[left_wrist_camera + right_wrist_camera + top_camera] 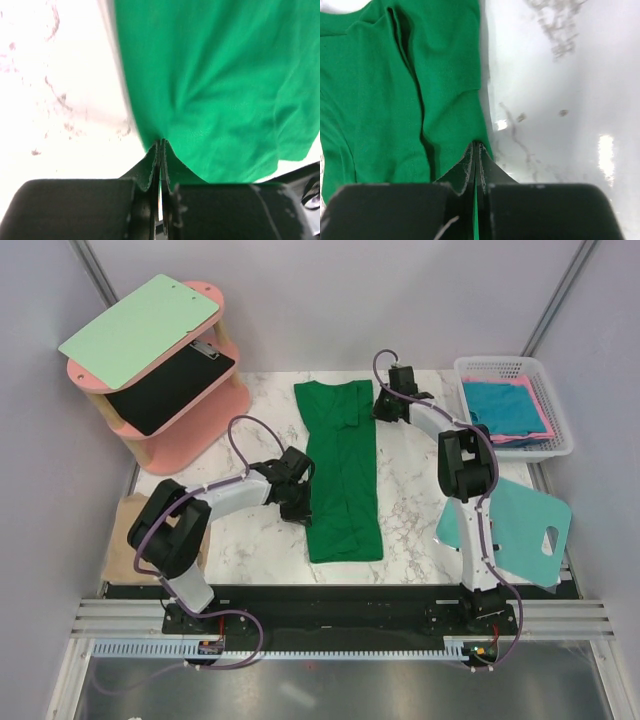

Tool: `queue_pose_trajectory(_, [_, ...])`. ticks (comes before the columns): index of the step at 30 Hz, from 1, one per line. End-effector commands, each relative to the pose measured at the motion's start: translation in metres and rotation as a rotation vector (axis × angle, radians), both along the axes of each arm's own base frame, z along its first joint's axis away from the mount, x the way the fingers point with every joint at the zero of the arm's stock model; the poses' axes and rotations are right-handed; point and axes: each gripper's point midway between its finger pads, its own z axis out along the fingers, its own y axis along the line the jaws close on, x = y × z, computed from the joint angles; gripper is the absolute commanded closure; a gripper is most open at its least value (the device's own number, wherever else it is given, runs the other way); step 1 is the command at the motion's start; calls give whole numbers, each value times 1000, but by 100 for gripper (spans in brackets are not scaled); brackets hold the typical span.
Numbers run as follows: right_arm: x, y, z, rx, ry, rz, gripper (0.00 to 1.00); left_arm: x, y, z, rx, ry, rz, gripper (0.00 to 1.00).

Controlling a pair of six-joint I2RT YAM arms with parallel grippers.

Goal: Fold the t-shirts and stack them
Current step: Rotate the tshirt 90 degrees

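A dark green t-shirt [342,475] lies on the marble table [420,500], folded lengthwise into a long strip with the collar at the far end. My left gripper [303,502] is at the strip's left edge, toward its near end. In the left wrist view this gripper [161,145] is shut on the edge of the green cloth [220,75]. My right gripper [375,410] is at the right edge near the collar. In the right wrist view it [476,146] is shut on the cloth [375,90], and green shows between the fingers. Teal-blue [495,400] and pink [540,420] shirts lie in a basket. A tan-beige shirt [125,530] lies at the left.
A white basket [560,410] stands at the back right. A mint-teal board with a hole [520,525] lies at the right edge of the table. A pink two-tier shelf [190,430] at the back left carries a pale green clipboard [140,328].
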Motion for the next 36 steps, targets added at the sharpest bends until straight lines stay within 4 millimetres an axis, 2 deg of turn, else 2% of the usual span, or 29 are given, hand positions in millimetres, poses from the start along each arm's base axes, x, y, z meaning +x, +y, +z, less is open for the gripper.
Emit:
queue_pose_trajectory(1, [-9, -28, -18, -48, 58, -48, 100, -1, 1, 27, -20, -80, -83, 98])
queue_pose_trajectory(3, [-3, -15, -4, 12, 10, 8, 100, 0, -4, 38, -61, -112, -95, 98])
queue_pose_trajectory(4, [-3, -10, 1, 33, -5, 23, 100, 1, -5, 50, -83, -144, -91, 98])
queue_pose_trajectory(5, [-2, -6, 10, 53, -21, 33, 100, 1, -5, 57, -97, -162, -88, 94])
queue_pose_trajectory(7, [0, -1, 31, 78, -66, 54, 100, 0, -3, 74, -130, -211, -72, 80])
queue_pose_trajectory(8, [-1, -1, 38, 83, -76, 60, 100, -2, -2, 77, -138, -221, -66, 62])
queue_pose_trajectory(10, [-7, 1, 61, 101, -100, 73, 100, -8, 2, 83, -161, -245, -54, 48])
queue_pose_trajectory(11, [-12, 2, 68, 110, -104, 80, 100, -11, 4, 83, -168, -249, -51, 37])
queue_pose_trajectory(14, [-40, 4, 82, 135, -86, 101, 100, -26, 8, 71, -165, -213, -58, 27])
queue_pose_trajectory(15, [-56, 3, 86, 135, -80, 110, 100, -30, 8, 68, -164, -203, -61, 26])
queue_pose_trajectory(17, [-76, 6, 86, 123, -64, 135, 100, -46, 6, 56, -149, -171, -82, 26])
queue_pose_trajectory(19, [-105, 7, 83, 109, -39, 158, 100, -62, 0, 48, -127, -153, -116, 27])
queue_pose_trajectory(22, [-142, 11, 78, 109, 1, 188, 100, -83, -7, 39, -115, -126, -139, 31])
queue_pose_trajectory(23, [-151, 13, 83, 117, -3, 204, 100, -87, -8, 37, -110, -117, -141, 34])
queue_pose_trajectory(24, [-165, 14, 70, 111, 33, 218, 100, -89, -8, 36, -101, -126, -132, 35])
queue_pose_trajectory(25, [-174, 18, 66, 107, 49, 238, 100, -97, -12, 35, -102, -120, -138, 36])
queue_pose_trajectory(26, [-182, 22, 66, 112, 56, 254, 100, -100, -12, 35, -98, -122, -137, 37])
queue_pose_trajectory(30, [-219, 28, 31, 91, 152, 289, 100, -104, -15, 32, -79, -145, -118, 38])
queue_pose_trajectory(36, [-246, 38, -6, 97, 227, 309, 100, -98, -14, 24, -35, -165, -88, 39])
